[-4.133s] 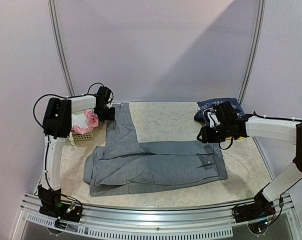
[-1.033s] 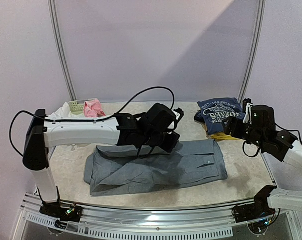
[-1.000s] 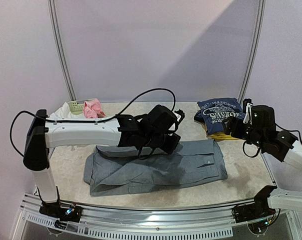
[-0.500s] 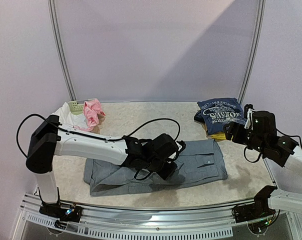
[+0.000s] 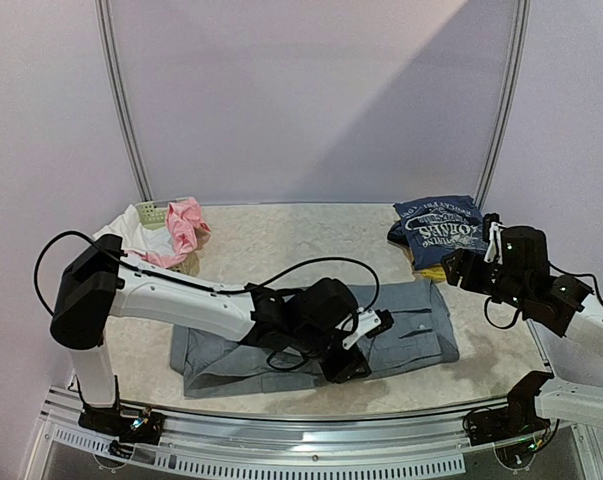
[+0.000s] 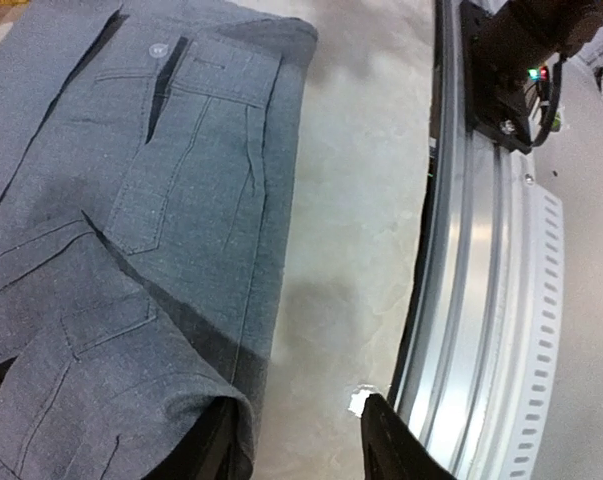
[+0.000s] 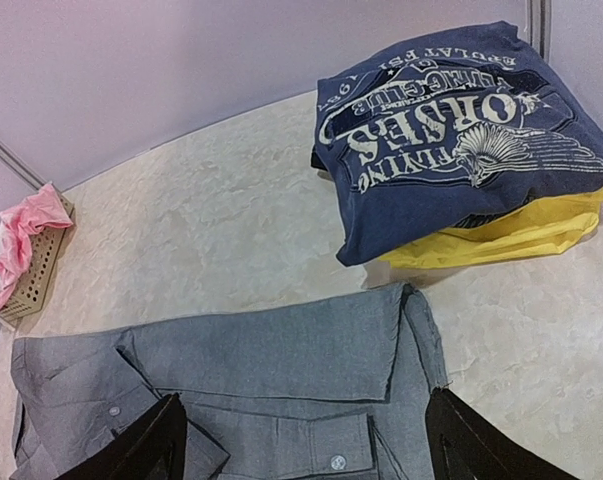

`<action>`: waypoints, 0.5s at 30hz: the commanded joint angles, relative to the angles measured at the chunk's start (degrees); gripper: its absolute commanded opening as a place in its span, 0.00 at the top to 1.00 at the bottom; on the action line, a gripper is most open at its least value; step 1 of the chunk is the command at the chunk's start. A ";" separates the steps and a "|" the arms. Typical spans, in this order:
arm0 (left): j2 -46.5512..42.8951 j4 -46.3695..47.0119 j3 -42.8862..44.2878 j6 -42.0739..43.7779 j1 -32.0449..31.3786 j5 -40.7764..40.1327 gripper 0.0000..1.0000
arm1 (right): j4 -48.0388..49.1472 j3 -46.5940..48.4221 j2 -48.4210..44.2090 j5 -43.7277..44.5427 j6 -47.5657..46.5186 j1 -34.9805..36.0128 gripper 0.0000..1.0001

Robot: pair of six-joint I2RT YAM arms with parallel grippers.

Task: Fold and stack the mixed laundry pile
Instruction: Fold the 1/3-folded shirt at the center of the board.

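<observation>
grey woven shirt (image 5: 421, 325) folded flat; left jaws spread at its hem, right jaws wide apart

The left arm (image 5: 181, 298) hides the middle of the grey shirt (image 5: 421, 322); the navy tee (image 7: 461, 130) half-covers a yellow piece (image 7: 511, 236).
</observation>
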 commanded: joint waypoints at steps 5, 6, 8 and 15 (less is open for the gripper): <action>-3.95 -3.90 -4.09 5.75 -0.06 -4.16 0.36 | 2.36 1.01 3.78 -8.34 -1.05 0.26 0.13; -4.36 -5.34 -4.50 5.86 0.50 -4.83 0.33 | 2.43 1.48 4.72 -9.55 -1.36 0.27 0.13; -5.57 -6.36 -6.38 5.59 1.94 -2.95 0.29 | 2.75 2.57 8.11 -13.75 -2.19 0.24 0.13; -16.11 1.03 -16.95 1.47 7.65 6.71 0.19 | 1.03 10.71 23.02 -18.51 -5.29 4.77 0.13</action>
